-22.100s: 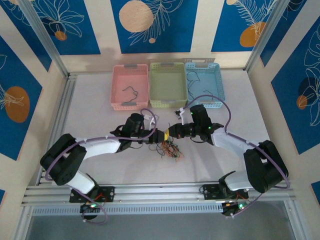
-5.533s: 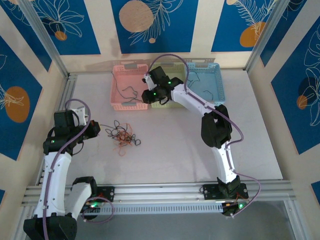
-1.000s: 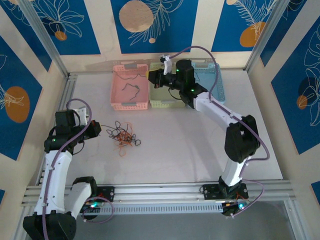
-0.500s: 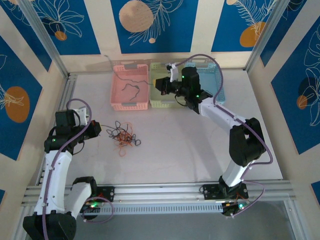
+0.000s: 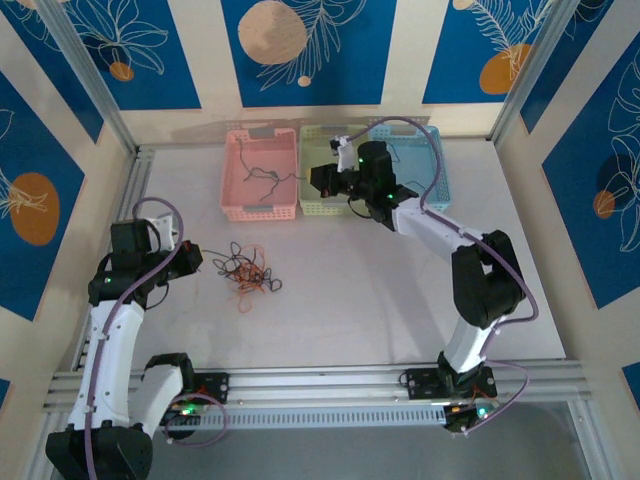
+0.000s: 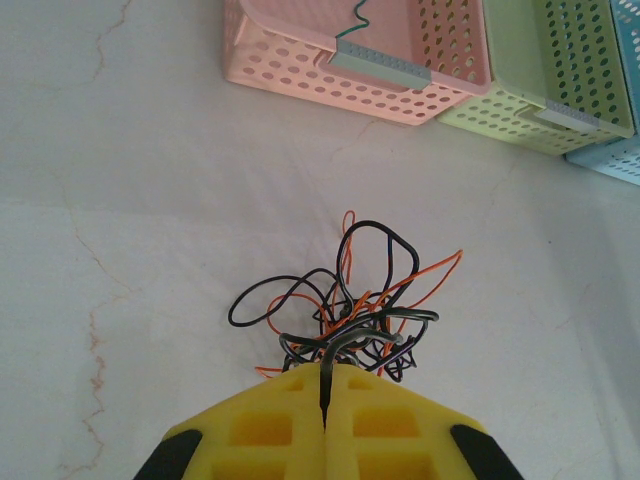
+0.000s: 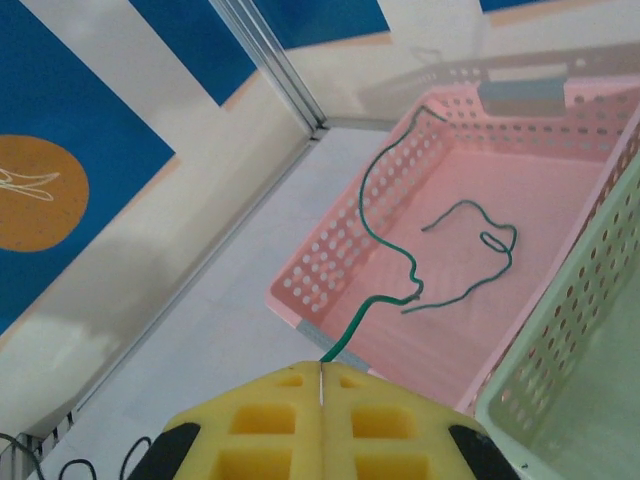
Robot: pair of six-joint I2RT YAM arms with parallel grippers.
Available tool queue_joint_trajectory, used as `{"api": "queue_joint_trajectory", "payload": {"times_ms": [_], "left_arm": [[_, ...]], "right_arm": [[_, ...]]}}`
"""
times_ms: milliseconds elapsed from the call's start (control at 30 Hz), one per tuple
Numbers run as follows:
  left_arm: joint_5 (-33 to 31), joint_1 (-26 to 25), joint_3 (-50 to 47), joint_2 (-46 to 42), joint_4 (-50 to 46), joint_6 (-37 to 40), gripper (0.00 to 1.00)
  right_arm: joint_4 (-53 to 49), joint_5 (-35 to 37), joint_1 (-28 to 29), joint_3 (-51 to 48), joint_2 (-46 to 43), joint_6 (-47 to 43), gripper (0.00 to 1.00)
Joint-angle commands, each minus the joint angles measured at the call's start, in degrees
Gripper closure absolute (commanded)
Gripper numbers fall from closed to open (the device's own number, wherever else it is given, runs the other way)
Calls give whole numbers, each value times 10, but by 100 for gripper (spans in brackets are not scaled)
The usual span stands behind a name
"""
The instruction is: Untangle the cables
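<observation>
**Both claws closed, each one on a thin cable**

Left claw (image 6: 325,374) is the nearer one and hangs above the left side of the table (image 5: 400,300). Its two yellow fingers (image 6: 290,395) are pressed together, and a black cable (image 6: 335,343) is pinched between their tips. This strand goes directly into the clump of cables (image 6: 350,300), which lies on the table just in front of the claw. The clump is made of black and orange strands knotted together, with loops going out to the left and to the right.

Farther away, three baskets stand side by side near the back wall: the pink basket (image 5: 260,210), the green basket (image 5: 325,208) and the blue basket (image 5: 410,135).

The right claw (image 7: 322,368) is raised above the left part of the green basket, next to the pink one. Its fingers are also pressed together, and they grip a green cable (image 7: 365,215). From the fingertips this cable runs over the pink basket and bends several times on its way toward the far wall. A second green cable (image 7: 465,203) lies loose on the floor of the pink basket, apart from the claw.
</observation>
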Motion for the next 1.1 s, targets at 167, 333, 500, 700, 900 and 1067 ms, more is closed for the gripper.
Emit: {"api": "queue_joint_trajectory", "payload": {"times_ms": [167, 333, 500, 700, 900, 1067], "left_arm": [[8, -5, -2, -8, 4, -4, 100], [8, -5, -2, -7, 4, -4, 100], [8, -5, -2, -6, 3, -4, 100], [8, -5, -2, -4, 4, -4, 100], [7, -5, -2, -4, 3, -4, 100], [6, -5, -2, -4, 3, -4, 100]], "right_arm": [[-53, 71, 37, 111, 94, -43, 100], [-97, 89, 57, 195, 166, -71, 100], [-132, 110, 77, 281, 246, -101, 100], [-207, 107, 89, 424, 361, -119, 100], [-297, 97, 90, 581, 461, -111, 100], [-314, 96, 91, 603, 461, -113, 97]]}}
